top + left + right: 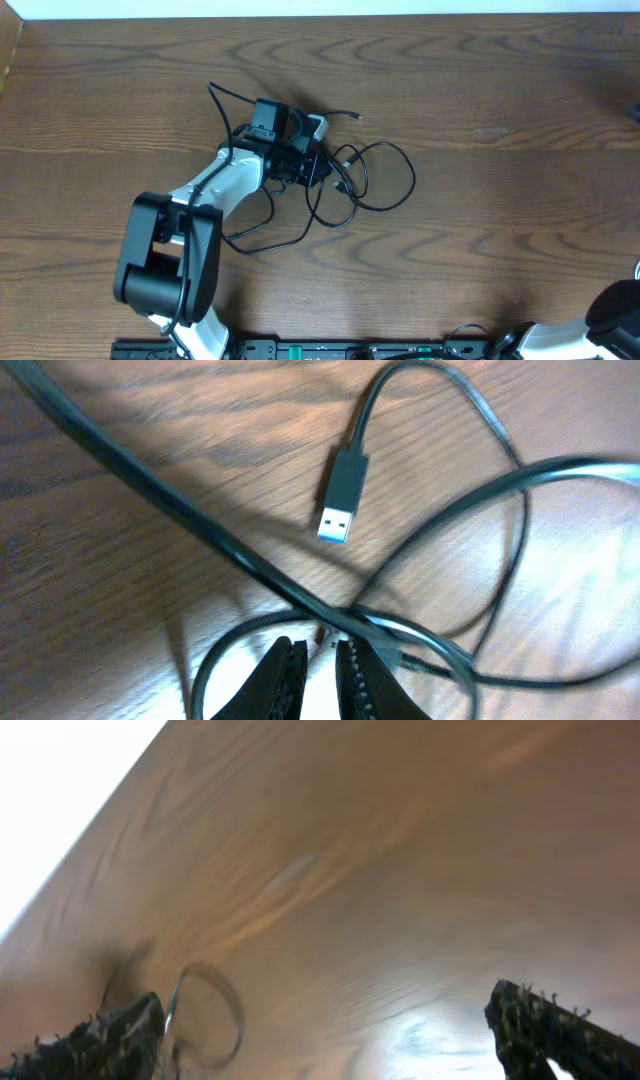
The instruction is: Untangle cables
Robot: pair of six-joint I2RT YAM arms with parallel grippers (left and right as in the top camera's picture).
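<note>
Wood table (500,200) fills the overhead view, grain running left to right.

Left arm (165,250), black and white, comes in from the lower left of the overhead and reaches up to the middle of the frame. Right arm (612,318) shows only at the lower right corner, well apart from the cords.

Black cord (411,178) lies loose on the table at centre, in a few overlapping loops just right of the left gripper (305,160). One thin end runs off toward the upper right of the gripper. A small white piece (318,125) sits at the gripper's upper right. It is an arm part.

In the left wrist view the black cord (200,525) runs from the upper left down to bottom centre and crosses other loops there, right at the tips of the left gripper (318,650). The jaws are nearly together with only a thin slit. Can't tell if they pinch the cord or just sit against it. The plug (340,495), black with a blue-lit metal end, lies flat at upper centre, apart from the fingers.

In the right wrist view the right gripper (330,1040) is released, its fingers (100,1032) at opposite bottom corners with blurred table between. A faint loop at lower left is too blurred to name.
</note>
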